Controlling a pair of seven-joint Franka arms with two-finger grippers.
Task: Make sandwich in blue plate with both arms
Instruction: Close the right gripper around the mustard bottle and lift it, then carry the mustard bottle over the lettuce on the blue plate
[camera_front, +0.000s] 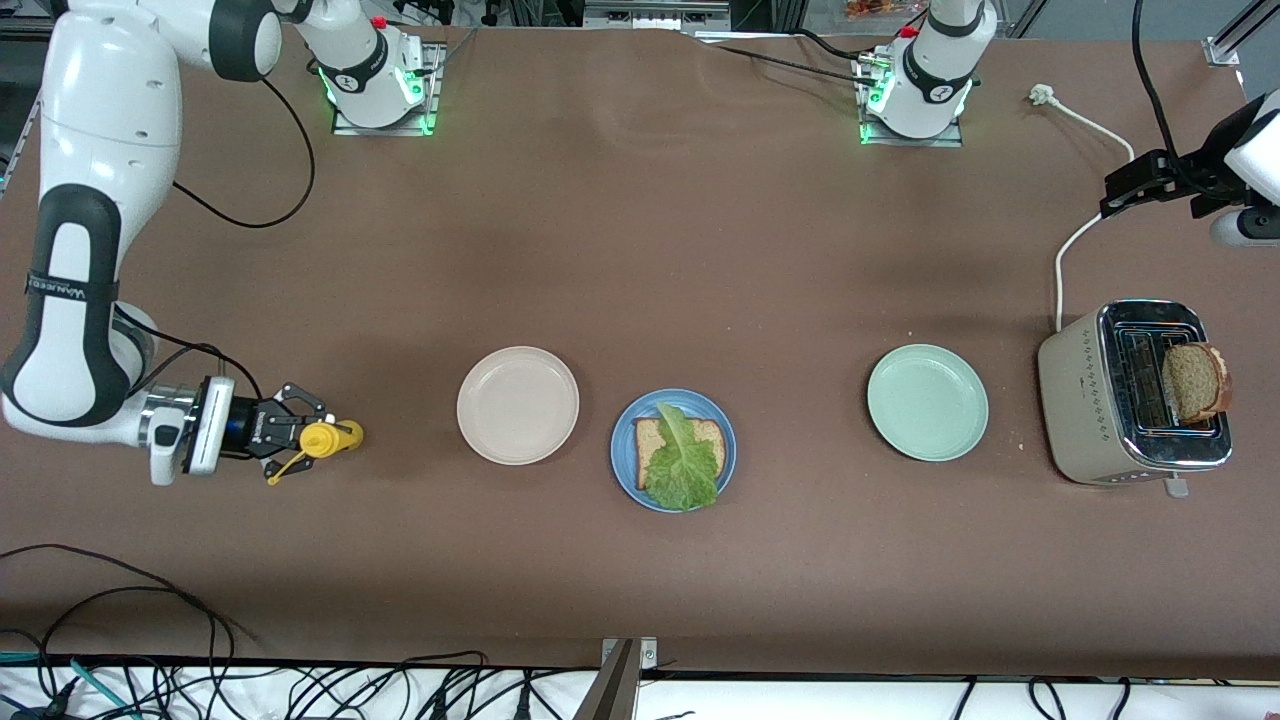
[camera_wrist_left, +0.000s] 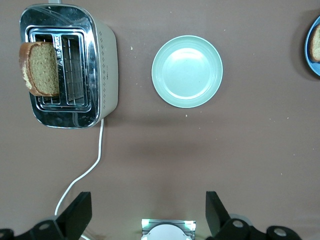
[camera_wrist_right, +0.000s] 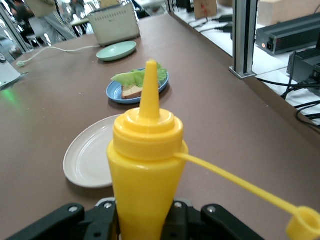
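The blue plate (camera_front: 622, 457) sits mid-table and holds one brown bread slice (camera_front: 652, 437) with a green lettuce leaf (camera_front: 685, 465) on top. A second bread slice (camera_front: 1195, 380) stands in the toaster (camera_front: 1090, 400). My right gripper (camera_front: 300, 435) is shut on a yellow squeeze bottle (camera_front: 330, 437), held roughly upright low over the table at the right arm's end, nozzle pointing up. Its cap (camera_wrist_right: 302, 225) hangs loose on a tether. My left gripper (camera_wrist_left: 145, 215) is open and empty, high over the table beside the toaster (camera_wrist_left: 75, 65).
A beige-white plate (camera_front: 517, 405) lies beside the blue plate toward the right arm's end. A mint-green plate (camera_front: 927, 402) lies between the blue plate and the toaster. The toaster's white cord (camera_front: 1075, 240) runs toward the arm bases. Cables hang along the near table edge.
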